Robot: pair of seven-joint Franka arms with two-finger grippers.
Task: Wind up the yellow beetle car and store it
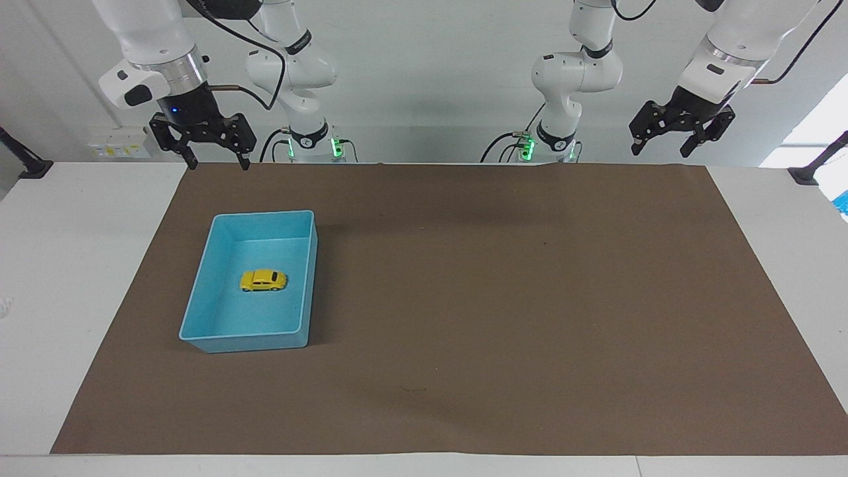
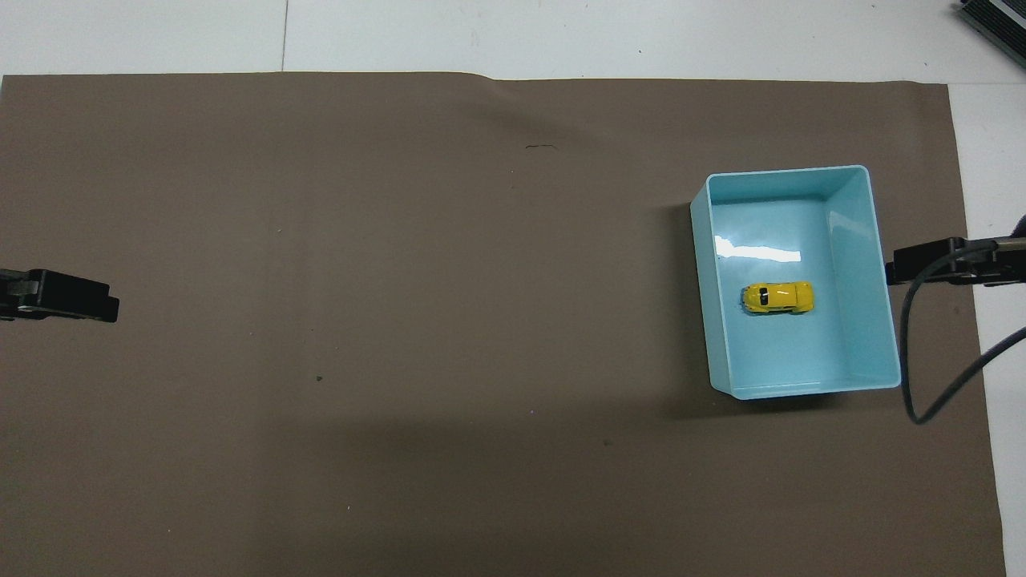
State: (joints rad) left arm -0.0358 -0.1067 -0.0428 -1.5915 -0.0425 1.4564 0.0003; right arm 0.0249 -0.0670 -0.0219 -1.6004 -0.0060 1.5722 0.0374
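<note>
Sitting on its wheels, the tiny bright yellow beetle-shaped toy car (image 1: pixel 264 280) (image 2: pixel 777 297) is resting on the floor of the shallow light blue rectangular plastic bin (image 1: pixel 199 301) (image 2: pixel 880 336), roughly at the middle of the bin and touching none of its walls. The bin is lying on the brown paper mat (image 1: pixel 503 298) (image 2: pixel 401 320) that is covering the white table (image 1: pixel 73 265) (image 2: pixel 561 36), toward the right arm's end of the table. Neither gripper is touching the car or the bin. The right gripper (image 1: pixel 216 161) (image 2: pixel 902 268) is hanging raised over the middle of the mat's side edge at the right arm's end, its two black fingers spread wide with nothing between them; the car is lying well apart from these jaws, low in the bin and out toward the middle of the mat's depth. The left gripper (image 1: pixel 669 149) (image 2: pixel 104 304) is waiting, raised over the middle of the mat's side edge at the left arm's end of the table, fingers likewise parted and holding nothing; the whole width of the mat is lying between it and the bin. In the overhead view only the dark tips of both grippers are showing at the frame's sides, and a black cable (image 2: pixel 922 361) is looping down beside the bin.
</note>
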